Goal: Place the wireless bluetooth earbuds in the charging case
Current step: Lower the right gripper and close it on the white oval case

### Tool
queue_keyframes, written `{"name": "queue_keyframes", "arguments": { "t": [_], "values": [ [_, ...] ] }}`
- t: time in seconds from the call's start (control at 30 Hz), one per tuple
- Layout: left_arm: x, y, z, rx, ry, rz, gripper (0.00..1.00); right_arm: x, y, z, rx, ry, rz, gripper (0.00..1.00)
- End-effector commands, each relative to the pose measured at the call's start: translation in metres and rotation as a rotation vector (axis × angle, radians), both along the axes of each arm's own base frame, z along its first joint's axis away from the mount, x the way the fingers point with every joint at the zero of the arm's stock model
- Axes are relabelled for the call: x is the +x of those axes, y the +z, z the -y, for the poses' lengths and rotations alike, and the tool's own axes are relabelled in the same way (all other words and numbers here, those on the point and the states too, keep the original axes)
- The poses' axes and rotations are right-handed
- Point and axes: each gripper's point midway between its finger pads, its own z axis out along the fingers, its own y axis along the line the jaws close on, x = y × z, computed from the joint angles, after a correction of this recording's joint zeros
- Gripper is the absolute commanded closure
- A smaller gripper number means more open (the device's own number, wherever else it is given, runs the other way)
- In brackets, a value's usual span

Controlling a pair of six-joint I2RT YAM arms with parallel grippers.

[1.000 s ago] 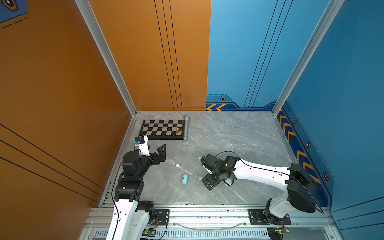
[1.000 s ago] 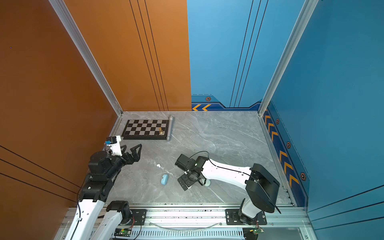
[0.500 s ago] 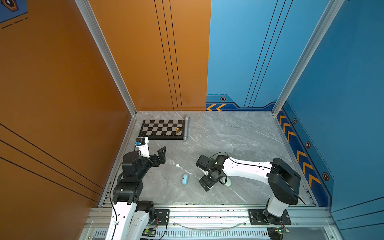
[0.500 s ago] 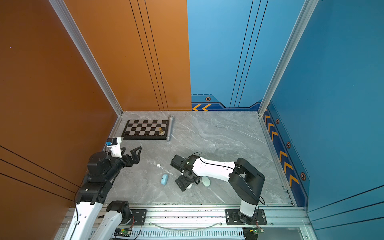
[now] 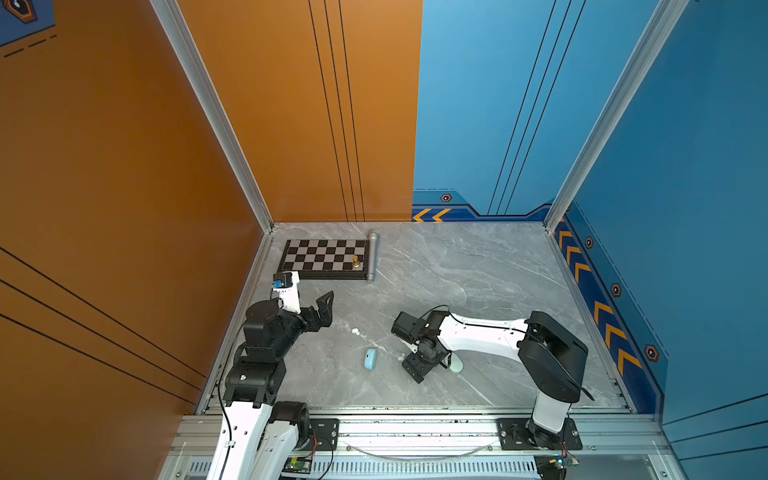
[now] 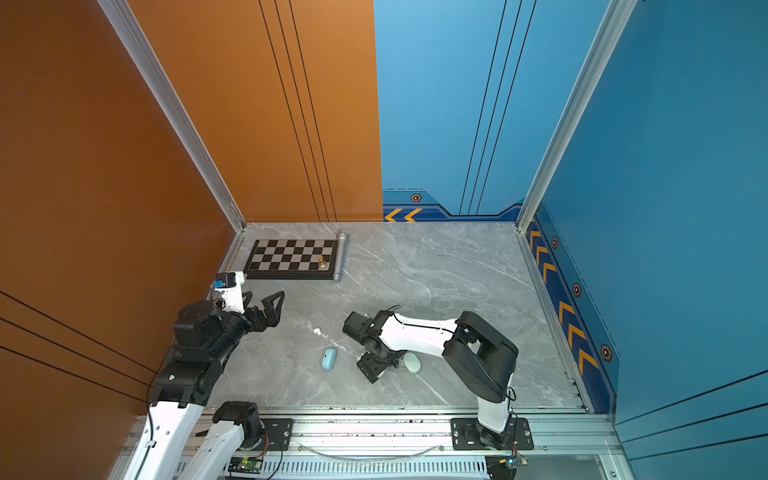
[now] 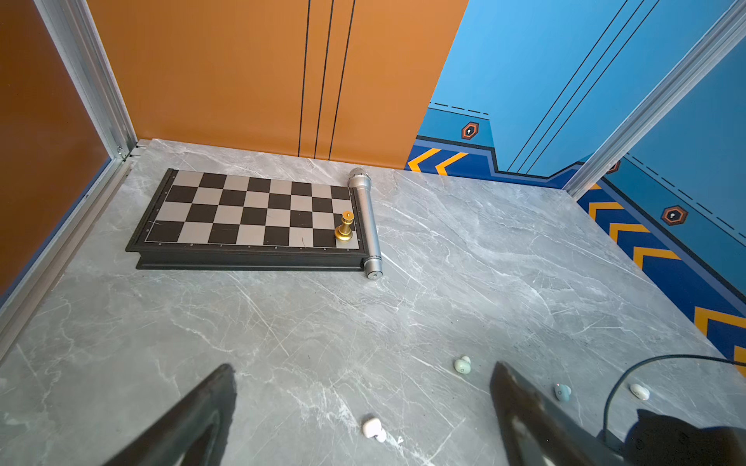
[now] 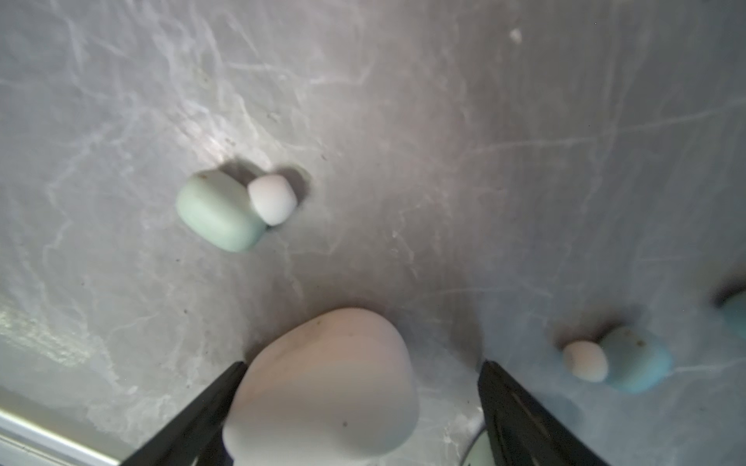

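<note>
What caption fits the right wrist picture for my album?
Open right pincer straddles a white charging case; a mint earbud and a blue earbud lie nearby on the grey marble table.

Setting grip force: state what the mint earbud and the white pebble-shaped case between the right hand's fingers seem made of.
Mint bean-shaped earbud: probably hard plastic, smooth satin; its white tip perhaps matte silicone. White pebble-shaped case: likely plastic, seamless rounded shell, dull sheen; view blurred.
</note>
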Motion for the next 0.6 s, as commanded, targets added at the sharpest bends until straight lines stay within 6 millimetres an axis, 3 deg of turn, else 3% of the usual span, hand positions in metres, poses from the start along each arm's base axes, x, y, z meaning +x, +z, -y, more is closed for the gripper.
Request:
{"name": "queue_keyframes", "arguments": {
  "t": [0.0, 0.17, 0.33, 0.57],
  "values": [
    [0.002, 0.007, 0.000, 0.025, 0.002, 0.006, 0.02, 0.015, 0.002, 0.002, -0.031, -0.008, 0.027, 0.14],
    [0.004, 0.005, 0.001, 0.039, 0.003, -0.003, 0.02, 0.027, -0.002, 0.003, -0.017, -0.073, -0.004, 0.26],
    [0.007, 0.001, 0.002, 0.051, 0.007, -0.020, 0.02, 0.040, 0.002, 0.004, 0.005, -0.125, -0.001, 0.31],
    [0.008, 0.000, 0.009, 0.074, -0.008, -0.024, 0.02, 0.053, 0.010, 0.000, 0.053, -0.180, -0.005, 0.32]
  ]
}}
